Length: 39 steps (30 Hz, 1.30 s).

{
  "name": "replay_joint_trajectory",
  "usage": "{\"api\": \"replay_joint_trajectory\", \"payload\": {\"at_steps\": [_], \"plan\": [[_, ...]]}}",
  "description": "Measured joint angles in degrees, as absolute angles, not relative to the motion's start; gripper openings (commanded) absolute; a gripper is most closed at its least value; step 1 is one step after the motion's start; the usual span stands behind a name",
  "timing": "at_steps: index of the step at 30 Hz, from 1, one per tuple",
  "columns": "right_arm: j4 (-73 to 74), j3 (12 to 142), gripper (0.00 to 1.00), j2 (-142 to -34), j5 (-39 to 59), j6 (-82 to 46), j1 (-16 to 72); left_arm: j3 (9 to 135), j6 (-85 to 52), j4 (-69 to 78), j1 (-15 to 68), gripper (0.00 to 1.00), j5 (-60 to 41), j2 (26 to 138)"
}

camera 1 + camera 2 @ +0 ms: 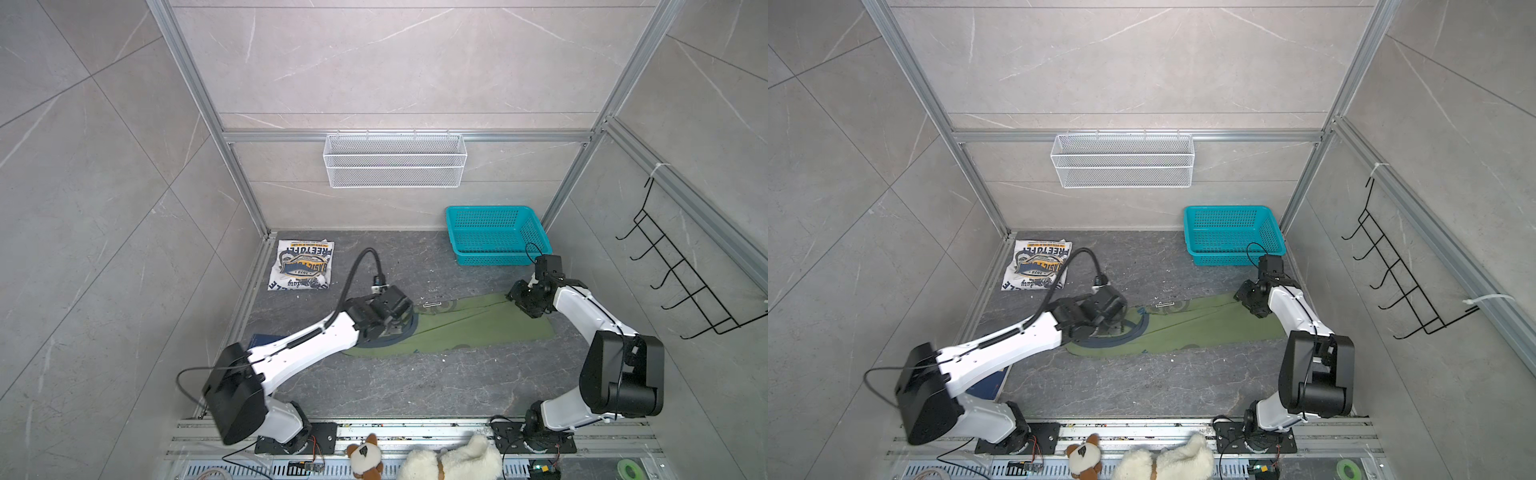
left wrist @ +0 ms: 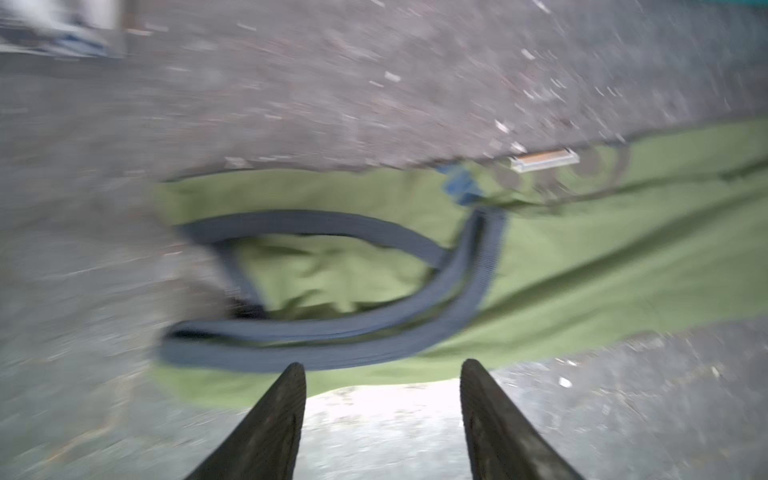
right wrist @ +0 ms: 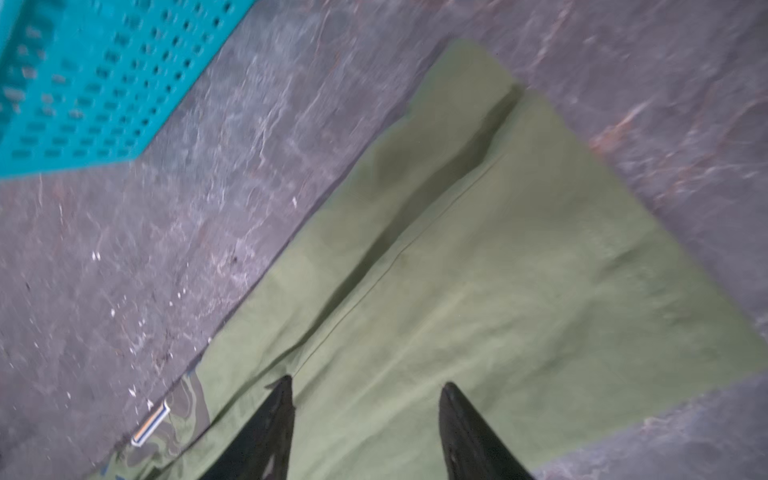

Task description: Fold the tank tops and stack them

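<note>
Now left fingers (image 2: 270,424), right fingers (image 3: 262,436) parted over olive top (image 1: 478,328).

My left arm (image 1: 307,345) reaches out long and low from its base, toward the middle. Its wrist bends down at the end. My left gripper (image 2: 383,365) points down, and its two dark fingers (image 2: 282,415) stand apart. My right arm (image 1: 582,307) goes up from its base, bends at the elbow and leans in toward the middle. My right gripper (image 3: 366,383) points down too, with its fingers apart. My two grippers are well apart from each other.
</note>
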State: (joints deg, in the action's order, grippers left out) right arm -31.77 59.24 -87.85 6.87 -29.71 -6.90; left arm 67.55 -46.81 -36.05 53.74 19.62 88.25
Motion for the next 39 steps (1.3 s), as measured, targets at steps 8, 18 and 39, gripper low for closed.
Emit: {"api": "replay_joint_trajectory", "payload": {"at_steps": [8, 18, 39], "plan": [[-33.65, 59.24, 0.58, -88.97, 4.86, -28.25, -5.32, 72.03, -49.06, -30.39, 54.11, 0.66, 16.03, 104.47], [-34.09, 59.88, 0.59, -96.86, 2.70, -28.56, -4.16, 64.93, -50.92, -26.68, 48.21, 0.65, 16.01, 105.78], [-31.24, 44.77, 0.61, -85.76, 6.09, -34.76, -3.31, 87.81, -20.88, -24.47, 34.74, 0.66, 7.14, 122.19]]}}
